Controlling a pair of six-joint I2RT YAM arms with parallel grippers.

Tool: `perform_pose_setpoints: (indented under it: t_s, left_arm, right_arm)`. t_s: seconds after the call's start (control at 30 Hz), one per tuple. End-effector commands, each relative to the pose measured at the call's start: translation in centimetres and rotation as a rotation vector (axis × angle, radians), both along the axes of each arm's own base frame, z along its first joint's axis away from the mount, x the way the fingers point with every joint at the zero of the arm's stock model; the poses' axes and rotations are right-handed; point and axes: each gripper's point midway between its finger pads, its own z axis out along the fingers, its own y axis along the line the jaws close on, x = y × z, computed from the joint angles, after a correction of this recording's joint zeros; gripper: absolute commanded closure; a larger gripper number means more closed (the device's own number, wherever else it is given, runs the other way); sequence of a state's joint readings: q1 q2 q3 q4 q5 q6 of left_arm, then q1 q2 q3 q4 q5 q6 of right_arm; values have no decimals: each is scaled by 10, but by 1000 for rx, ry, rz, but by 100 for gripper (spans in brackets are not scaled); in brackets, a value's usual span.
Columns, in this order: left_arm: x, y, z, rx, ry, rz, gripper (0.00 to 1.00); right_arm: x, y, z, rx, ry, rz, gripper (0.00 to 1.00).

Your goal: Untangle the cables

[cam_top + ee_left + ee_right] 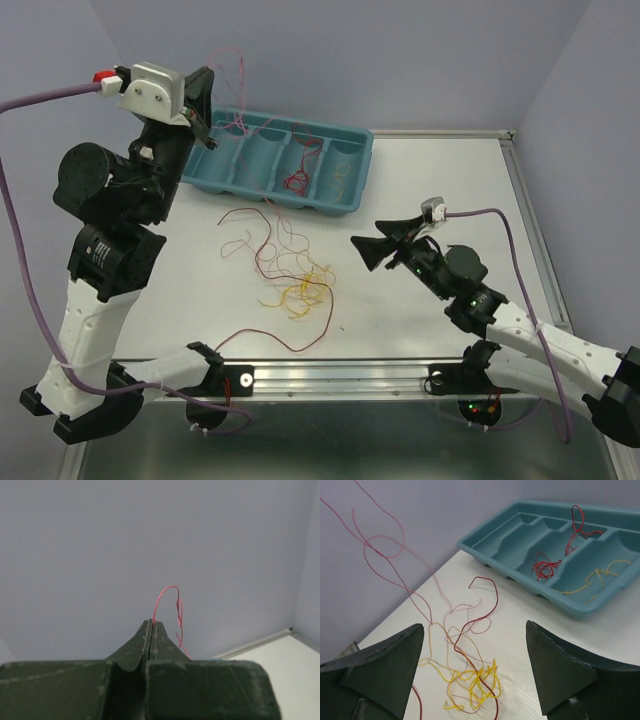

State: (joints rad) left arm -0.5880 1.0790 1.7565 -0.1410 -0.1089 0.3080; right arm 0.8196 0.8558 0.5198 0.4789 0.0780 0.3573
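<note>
L pincer (151,623) clamped on pink cable (167,588), lower run hidden; R pincer (474,630) wide apart, empty, tangle (472,680) at frame bottom.

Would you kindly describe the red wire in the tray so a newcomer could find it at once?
Look to the teal compartment tray at the table's far edge. In its second compartment from the right sits the red wire, a small crumpled bundle with one loop standing up. Its neighbour is a yellow wire, and the other reddish wires are long loose strands.
</note>
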Motion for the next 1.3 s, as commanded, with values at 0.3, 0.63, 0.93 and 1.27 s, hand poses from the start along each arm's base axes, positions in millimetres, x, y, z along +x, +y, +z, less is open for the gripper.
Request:
perform_pose_setpoints:
  t_s: [0.3, 0.63, 0.93, 1.27]
  left_arm:
    - [-25, 13, 67, -95, -168, -10, 100]
    - [-68, 2, 86, -178, -186, -220, 100]
    - [-81, -10, 98, -253, -167, -350, 100]
    - [-85, 12, 113, -418, -191, -307, 100]
  right_arm:
    - [-20, 44, -19, -58, -43, 253, 7]
    - [-20, 102, -65, -167, -7, 438, 0]
    - [2, 136, -85, -214, 23, 399, 0]
    - [34, 121, -93, -201, 79, 155, 98]
